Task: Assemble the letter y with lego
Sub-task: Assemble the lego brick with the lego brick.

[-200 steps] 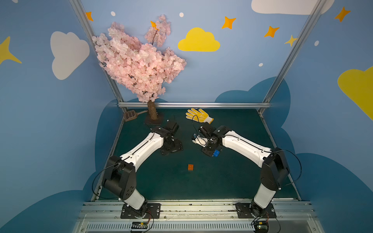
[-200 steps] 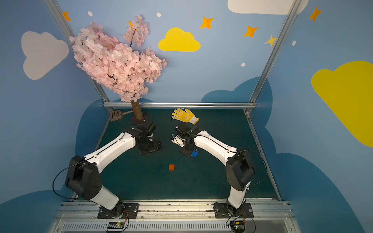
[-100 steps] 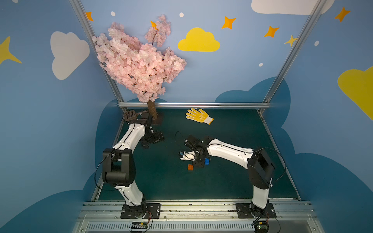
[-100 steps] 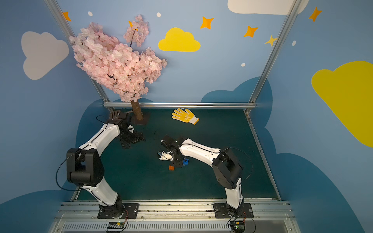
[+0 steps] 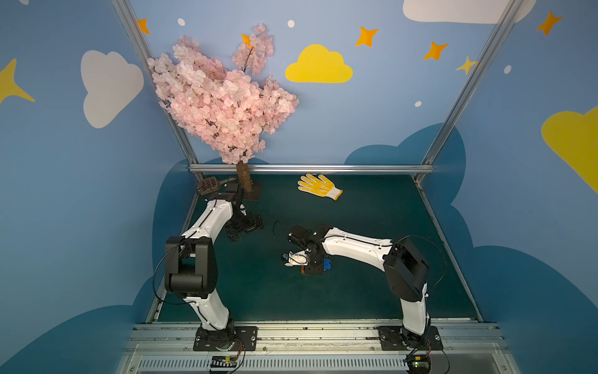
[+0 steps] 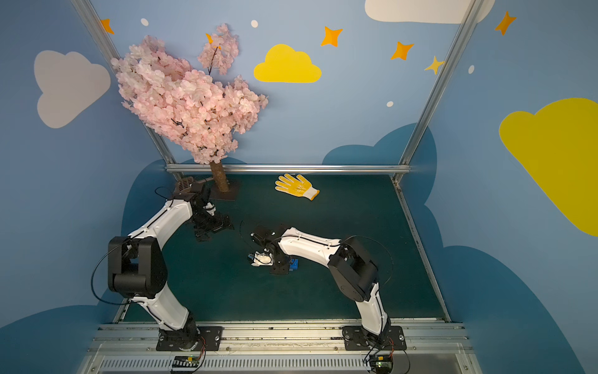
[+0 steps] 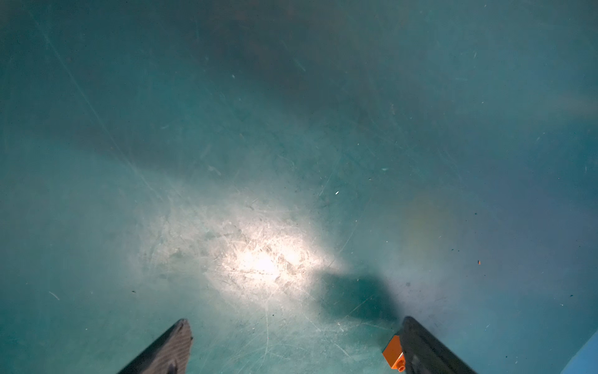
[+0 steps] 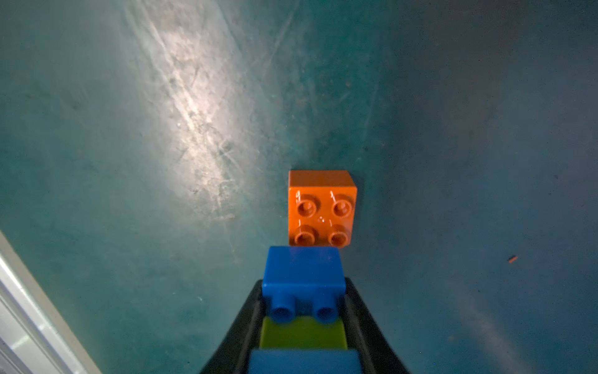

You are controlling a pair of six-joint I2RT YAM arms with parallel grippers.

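**Square up first, then press straight down**

The right tool (image 8: 304,285) is pinching a part-built stack (image 8: 303,336). A dark blue brick (image 8: 302,265) leads, a lime green brick (image 8: 302,333) sits behind it, and a further blue brick (image 8: 304,361) behind that. Two studs of the dark blue brick show at the seam with the green, so that joint may not be fully home.

Just past the leading end, the orange brick (image 8: 322,207) rests on the counter (image 8: 129,194) near its middle. Its studs face up and it sits a little off the stack's line; whether they touch I cannot tell.

Shift sideways until the edges agree, then press straight down, since a skewed push would likely slide the loose brick.

The left tool (image 7: 296,327) is spread wide, holding nothing, well apart near the blossom tree (image 5: 223,103). It is free to steady the orange brick.
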